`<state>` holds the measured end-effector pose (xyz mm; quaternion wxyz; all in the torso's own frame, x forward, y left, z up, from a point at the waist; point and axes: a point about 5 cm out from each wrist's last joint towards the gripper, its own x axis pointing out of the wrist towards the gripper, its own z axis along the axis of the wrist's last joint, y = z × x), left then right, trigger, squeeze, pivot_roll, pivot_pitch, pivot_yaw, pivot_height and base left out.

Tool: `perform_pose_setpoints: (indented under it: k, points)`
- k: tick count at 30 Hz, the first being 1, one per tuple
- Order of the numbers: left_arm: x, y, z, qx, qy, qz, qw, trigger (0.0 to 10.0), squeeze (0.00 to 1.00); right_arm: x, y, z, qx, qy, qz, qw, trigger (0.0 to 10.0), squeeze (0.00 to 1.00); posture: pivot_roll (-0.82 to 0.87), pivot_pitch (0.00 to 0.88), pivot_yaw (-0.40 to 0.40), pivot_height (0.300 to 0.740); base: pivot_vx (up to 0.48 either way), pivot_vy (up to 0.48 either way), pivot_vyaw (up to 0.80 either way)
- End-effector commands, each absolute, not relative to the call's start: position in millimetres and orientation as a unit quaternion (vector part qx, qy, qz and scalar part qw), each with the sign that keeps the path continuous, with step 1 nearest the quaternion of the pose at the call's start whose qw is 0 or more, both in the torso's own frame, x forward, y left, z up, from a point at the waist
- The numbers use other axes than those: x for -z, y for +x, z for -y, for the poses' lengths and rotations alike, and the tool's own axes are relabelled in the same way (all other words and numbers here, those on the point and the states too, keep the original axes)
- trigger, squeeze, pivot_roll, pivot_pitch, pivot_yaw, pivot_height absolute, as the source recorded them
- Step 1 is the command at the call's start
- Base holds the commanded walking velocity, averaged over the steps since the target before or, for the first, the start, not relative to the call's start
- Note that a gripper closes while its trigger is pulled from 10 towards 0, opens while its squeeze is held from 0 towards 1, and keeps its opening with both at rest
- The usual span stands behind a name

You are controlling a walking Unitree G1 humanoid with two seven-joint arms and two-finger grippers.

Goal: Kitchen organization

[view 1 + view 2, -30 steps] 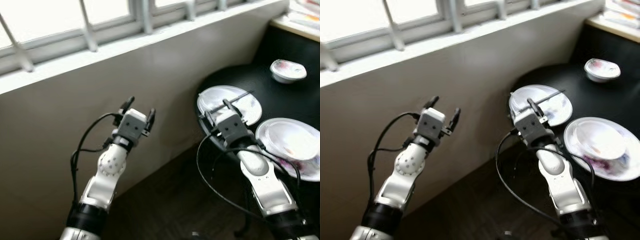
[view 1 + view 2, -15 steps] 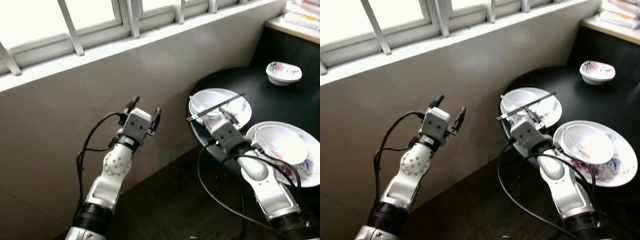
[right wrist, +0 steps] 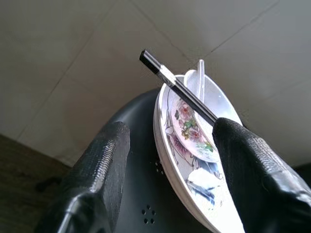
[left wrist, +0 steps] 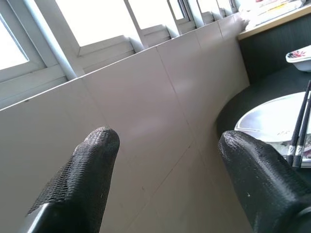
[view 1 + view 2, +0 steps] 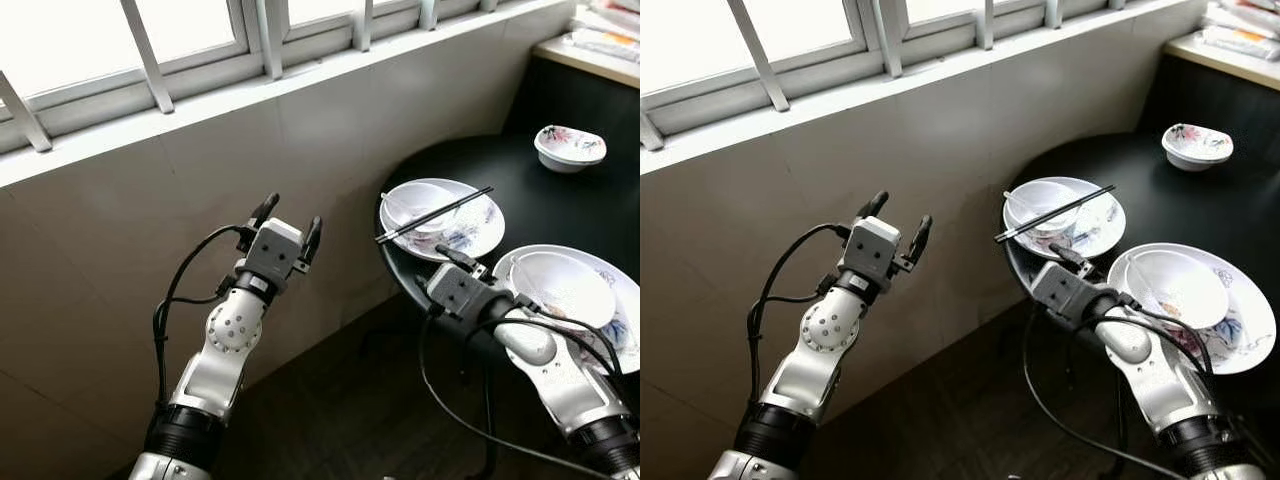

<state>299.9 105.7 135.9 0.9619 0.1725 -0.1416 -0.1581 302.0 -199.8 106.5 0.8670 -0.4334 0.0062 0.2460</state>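
A round black table stands at the right. On it a flowered white plate holds a small bowl with a white spoon, and black chopsticks lie across them. My right gripper hovers open at the table's near edge, just short of that plate, fingers pointing at it with nothing between them. My left gripper is raised in front of the tiled wall, open and empty, well left of the table.
A second flowered plate with a white bowl sits to the right of my right arm. A small patterned bowl stands at the table's far side. A counter with stacked items is behind. Dark floor lies below.
My right gripper has come down at the table's near edge. The view has shifted a little. The left arm holds its pose.
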Motion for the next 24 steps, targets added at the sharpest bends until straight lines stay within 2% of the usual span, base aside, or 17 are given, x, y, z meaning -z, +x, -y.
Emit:
perform_pose_setpoints:
  k: [1, 8, 19, 24]
  points:
    - [-136.6, 301.4, -105.4, 0.158, 0.175, 0.144, 0.961, 10.0, 0.00, -106.8, 305.8, 199.6, -0.261, -0.446, -0.003, 0.856, 10.0, 0.00, -0.14, 0.000, 0.017, 0.740, 0.000, 0.000, 0.00]
    - [-137.1, 301.8, -105.6, 0.155, 0.176, 0.144, 0.961, 10.0, 0.00, -109.6, 320.2, 186.1, -0.280, -0.431, 0.020, 0.858, 10.0, 0.00, -0.14, 0.000, 0.017, 0.740, 0.000, 0.000, 0.00]
    - [-137.8, 302.5, -105.7, 0.155, 0.177, 0.144, 0.961, 10.0, 0.00, -99.2, 332.7, 183.6, -0.288, -0.442, 0.010, 0.850, 10.0, 0.00, -0.11, 0.000, 0.013, 0.740, 0.000, 0.000, 0.00]
    - [-138.5, 302.4, -107.2, 0.152, 0.177, 0.146, 0.961, 10.0, 0.00, -102.8, 335.1, 173.5, -0.290, -0.422, 0.031, 0.858, 10.0, 0.00, -0.11, 0.000, 0.009, 0.740, 0.000, 0.000, 0.00]
